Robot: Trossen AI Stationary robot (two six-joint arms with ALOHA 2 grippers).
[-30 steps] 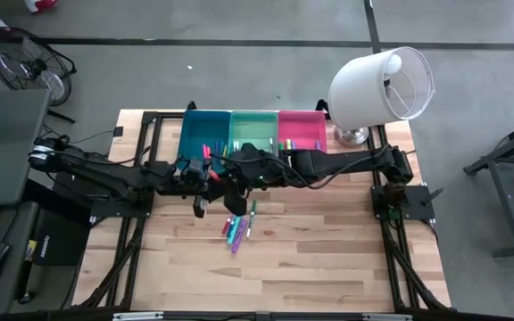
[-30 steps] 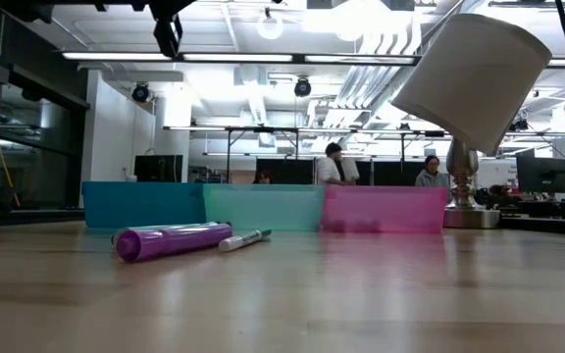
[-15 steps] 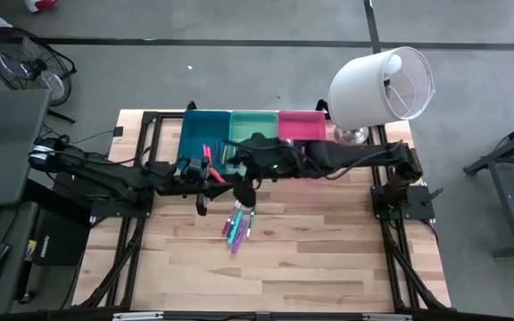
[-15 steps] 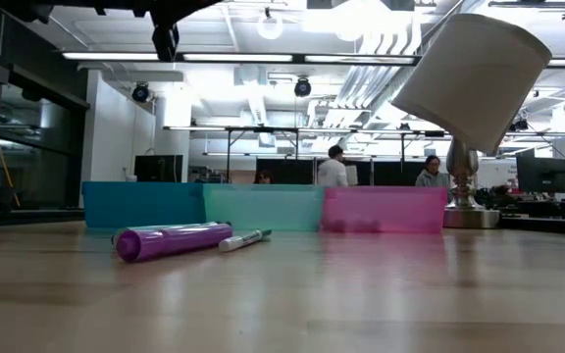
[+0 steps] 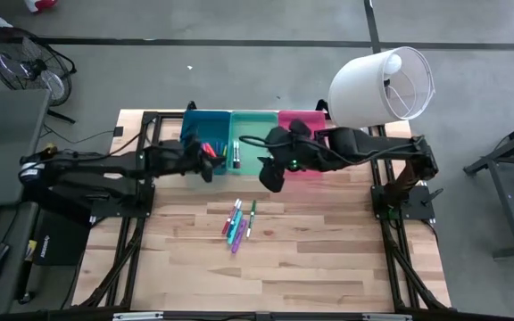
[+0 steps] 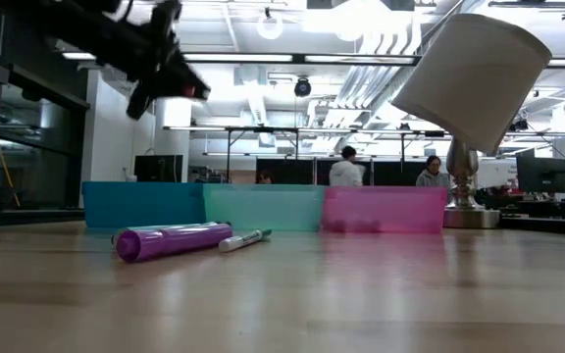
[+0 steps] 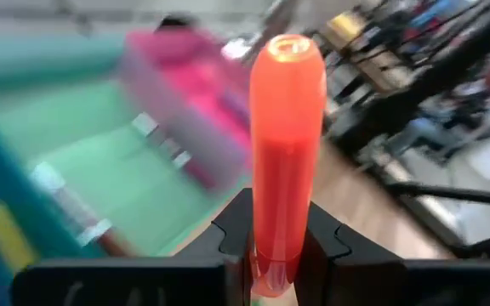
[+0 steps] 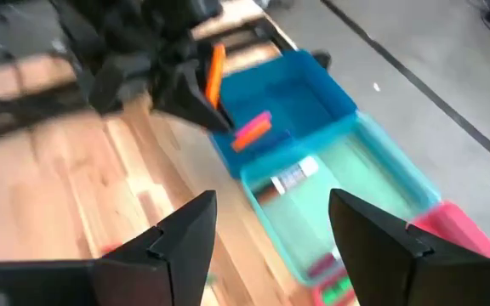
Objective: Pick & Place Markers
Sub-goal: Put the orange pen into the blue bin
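Open-plan lab/workshop: exposed ceiling ducts (image 6: 381, 69), strip lights (image 6: 233, 56), rows of workbenches (image 6: 263, 137), people (image 6: 345, 169) at monitors (image 6: 542, 175), concrete floor (image 5: 239, 80), wooden robot table (image 5: 319, 259).

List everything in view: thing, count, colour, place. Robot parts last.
blue bin: one, far side of the table, left in the row
mint green bin: one, middle of the row
pink bin: one, right in the row
loose markers: about five, pink, purple, green and teal, on the table in front of the bins
pink marker: one, in the blue bin
white markers: two, in the mint green bin
orange marker: one, held upright
lamp: one, white shade, far right corner
people: two, in the room behind
left gripper: by the blue bin, jaws shut on the orange marker
right gripper: by the mint green bin, jaws open, empty
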